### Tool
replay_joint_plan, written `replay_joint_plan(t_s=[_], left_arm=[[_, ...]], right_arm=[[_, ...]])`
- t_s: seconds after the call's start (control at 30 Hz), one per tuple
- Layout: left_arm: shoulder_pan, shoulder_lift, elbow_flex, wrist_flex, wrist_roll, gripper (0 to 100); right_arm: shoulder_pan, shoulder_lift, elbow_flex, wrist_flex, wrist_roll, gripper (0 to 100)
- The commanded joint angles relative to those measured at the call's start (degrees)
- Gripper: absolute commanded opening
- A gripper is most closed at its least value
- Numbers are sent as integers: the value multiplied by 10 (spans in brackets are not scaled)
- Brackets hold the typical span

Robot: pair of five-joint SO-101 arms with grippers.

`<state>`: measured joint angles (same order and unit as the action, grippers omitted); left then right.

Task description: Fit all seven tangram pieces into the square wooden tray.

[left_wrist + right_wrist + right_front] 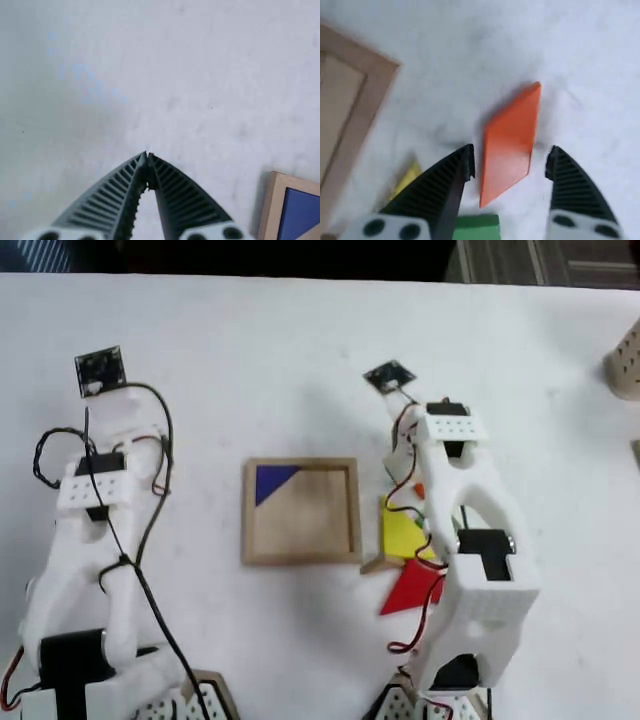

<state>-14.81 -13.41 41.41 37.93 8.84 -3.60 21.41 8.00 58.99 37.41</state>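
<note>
Tangram pieces first: from my end I see one in, the others outside. The square wooden tray [300, 559] lies flat mid-table btw the two arms. Inside it, the blue triangle [272, 480] sits tucked into the corner at the top left of the high view, against both rims there.

Outside the tray, on its right side in the high view, the yellow piece [400, 532] lies just beside the rim. The red triangle [408, 590] is next to it, nearer the arm bases. A small wood-coloured triangle [379, 564] sits at the tray's lower right corner, touching the yellow one. The yellow and red ones are partly under the right arm [480, 580].

The right gripper [511, 154] has its jaws apart, one on either side of the orange parallelogram [509, 145], which lies flat on the white table [570, 50]. Can't tell whether either finger touches it. A green piece [476, 227] shows close in at the gripper's base.

The left gripper [147, 157] is closed, tips meeting, over bare table w/ the tray's blue corner nearby.
</note>
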Motion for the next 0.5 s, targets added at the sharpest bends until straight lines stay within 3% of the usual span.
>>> replay_joint_plan(t_s=[0.0, 0.13, 0.33, 0.47], left_arm=[[-3, -17, -1, -15, 0, 27], [-3, -17, -1, -15, -1, 27], [-3, -17, -1, -15, -1, 27], [-3, -17, -1, -15, -1, 27]], right_arm=[[-9, 7, -19, 9, 64, 299], [-11, 15, -31, 16, 68, 231], [-10, 16, -33, 15, 53, 11], [3, 11, -33, 7, 10, 41]])
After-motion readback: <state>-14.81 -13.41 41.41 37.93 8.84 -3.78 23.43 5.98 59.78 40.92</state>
